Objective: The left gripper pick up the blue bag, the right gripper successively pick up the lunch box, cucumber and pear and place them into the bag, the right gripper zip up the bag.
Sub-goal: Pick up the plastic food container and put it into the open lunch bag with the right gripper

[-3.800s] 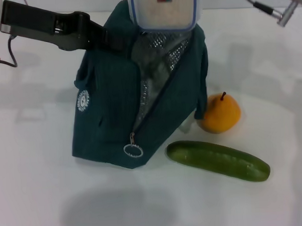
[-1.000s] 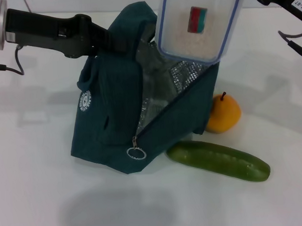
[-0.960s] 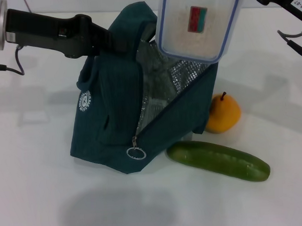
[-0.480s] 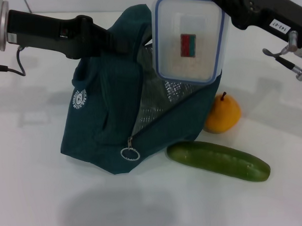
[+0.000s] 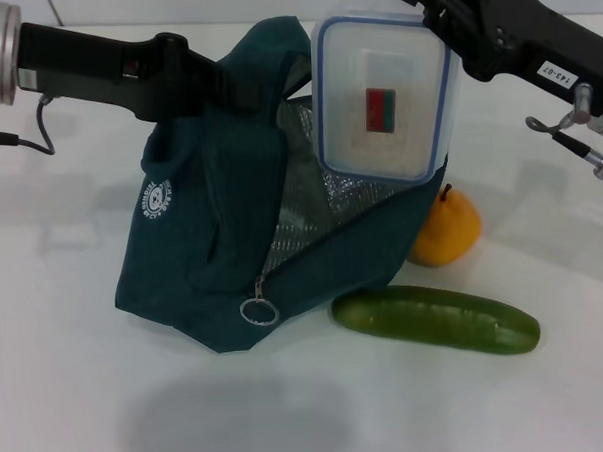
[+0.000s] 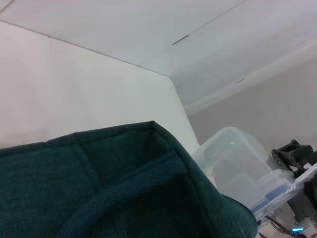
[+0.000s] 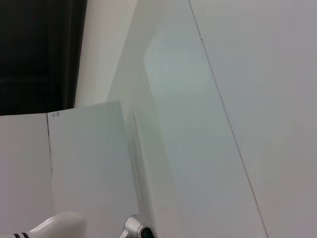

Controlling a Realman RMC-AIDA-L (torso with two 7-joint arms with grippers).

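Right gripper, clamping the clear blue-rimmed lunch box, has lowered it to the dark teal bag's mouth; left gripper grips the bag's top.

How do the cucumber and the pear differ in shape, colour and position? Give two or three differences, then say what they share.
The cucumber is long and dark green; the pear is round and orange-yellow with a short dark stem. The cucumber lies flat on its side, nearer the camera; the pear stands upright behind it, right beside the blue bag. Both rest on the white table, not yet packed.
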